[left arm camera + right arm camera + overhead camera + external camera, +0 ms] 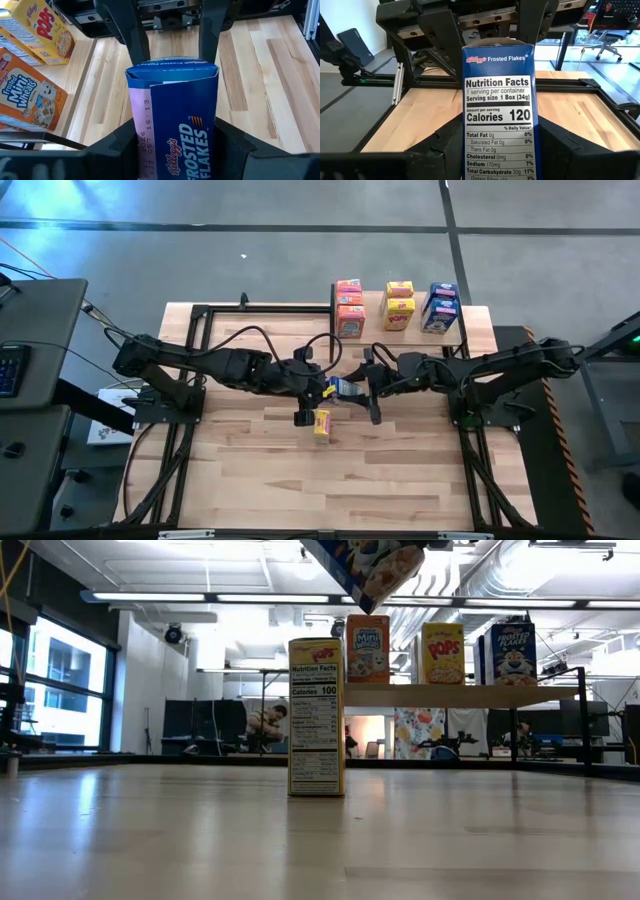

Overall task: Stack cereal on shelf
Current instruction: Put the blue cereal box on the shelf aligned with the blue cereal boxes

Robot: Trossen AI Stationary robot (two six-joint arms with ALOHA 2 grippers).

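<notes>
Mid-handover above the surface [250,470]: the left end effector [322,387] clamps one blue Frosted Flakes box [344,388] and the right end effector is around it but not yet closed, while a yellow box [322,423] stands below. Next, the right one must close and the left one release so the right one can carry it to the shelf [375,333].

Blue Frosted Flakes box [343,388] hangs tilted in the air over mid-table, gripped by the left gripper only, the right gripper around it but not yet closed. Just below it a yellow Pops box [322,423] stands upright, alone on the tabletop. Up on the shelf [472,332] at the far edge: orange-pink Mini-Wheats boxes [349,308] on the left, yellow Pops boxes [399,305] in the middle, blue Frosted Flakes boxes [440,307] on the right, all upright
</notes>
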